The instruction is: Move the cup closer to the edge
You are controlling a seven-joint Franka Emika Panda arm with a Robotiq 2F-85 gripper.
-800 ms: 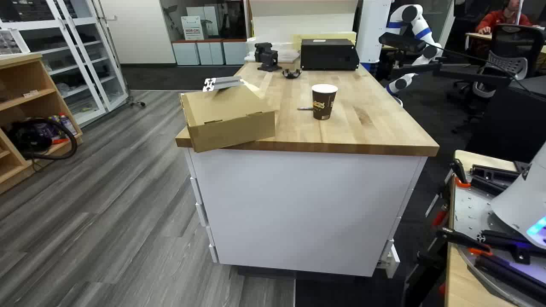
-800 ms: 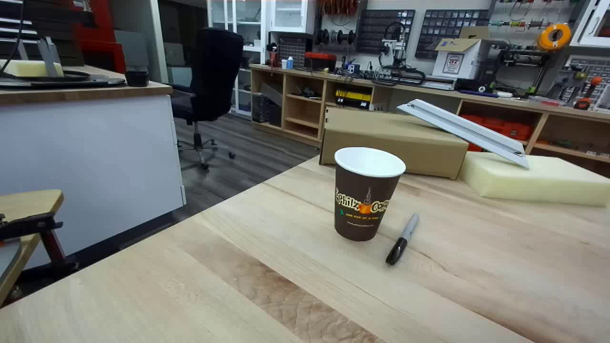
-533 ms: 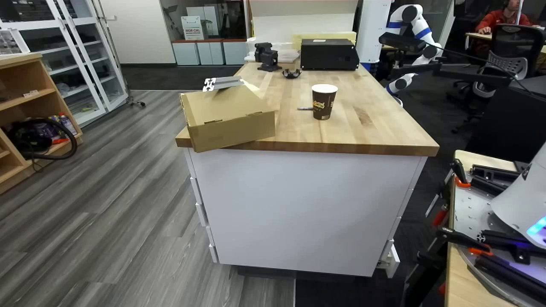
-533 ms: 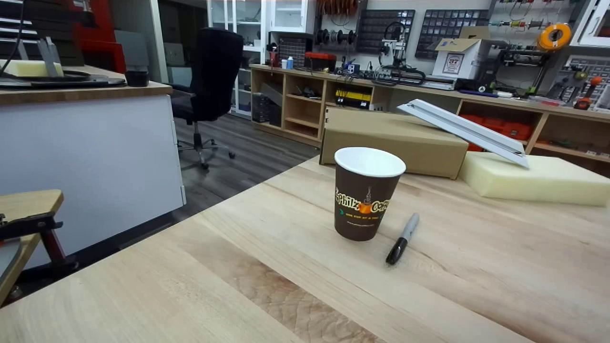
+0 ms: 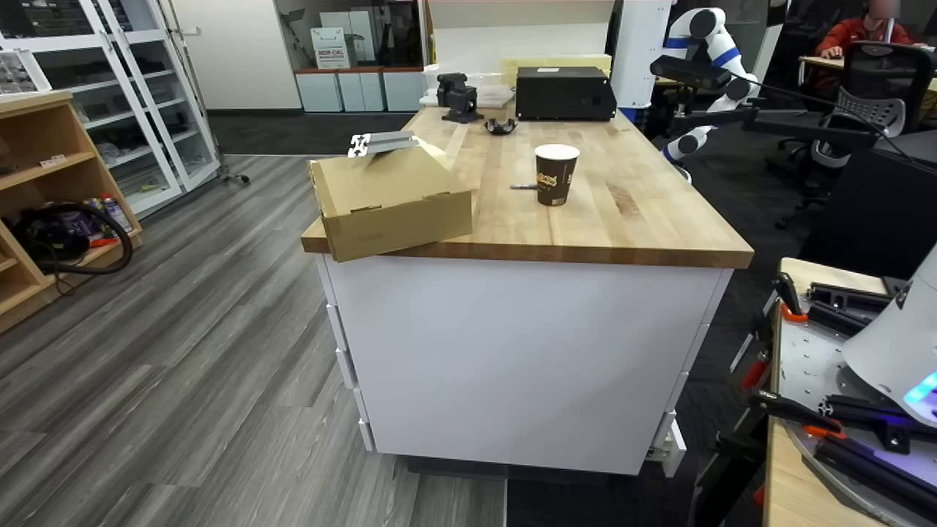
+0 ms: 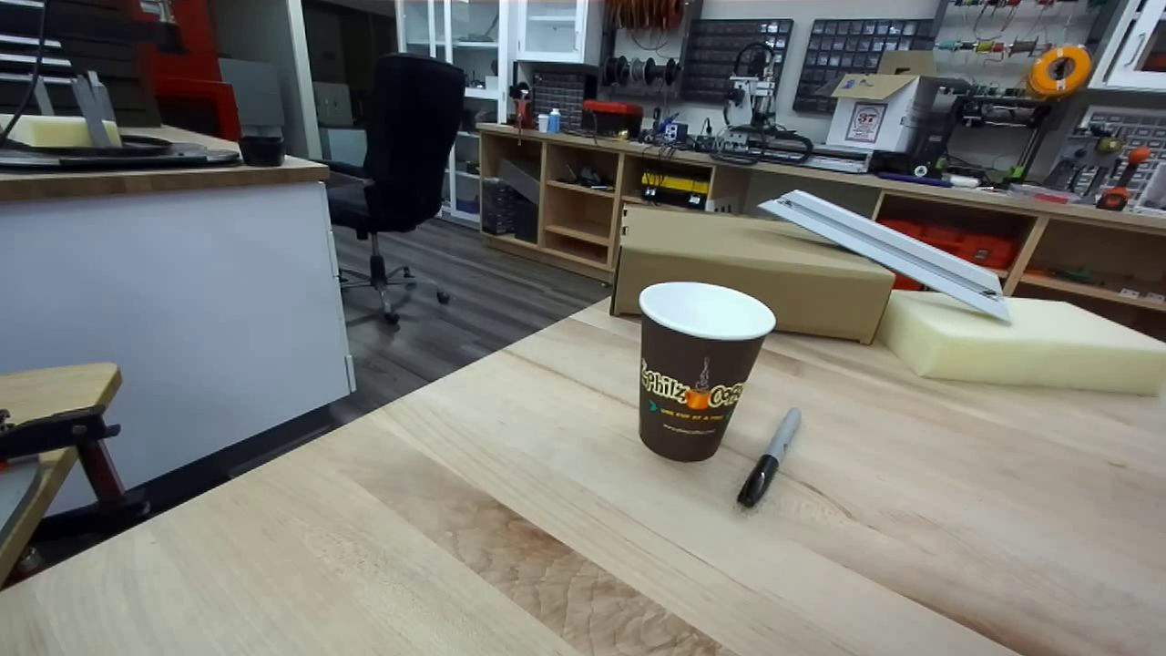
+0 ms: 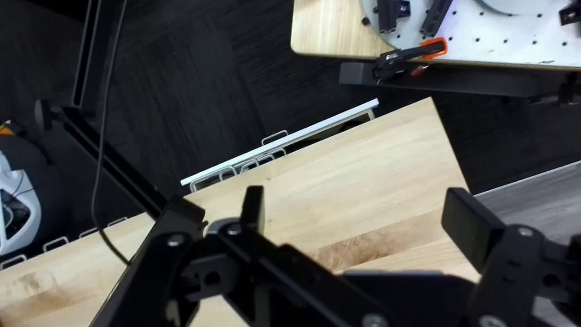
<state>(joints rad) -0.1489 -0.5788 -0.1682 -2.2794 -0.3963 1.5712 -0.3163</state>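
Wrist view — fingers [image 7: 470, 225] spread wide, bench [image 7: 363, 181] below. In both exterior views — cup [image 6: 690, 396] upright on the bench, back from the edge [image 5: 556, 253], marker [image 6: 770, 460] just beside it.

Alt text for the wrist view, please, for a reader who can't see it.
Black gripper, jaws wide apart, with a light wooden tabletop showing between and beyond them. A white drawer front stands out past the tabletop's edge; a black-and-orange clamp sits at the side of another table.

Upright cup [image 6: 700, 378] beside marker [image 6: 771, 457]
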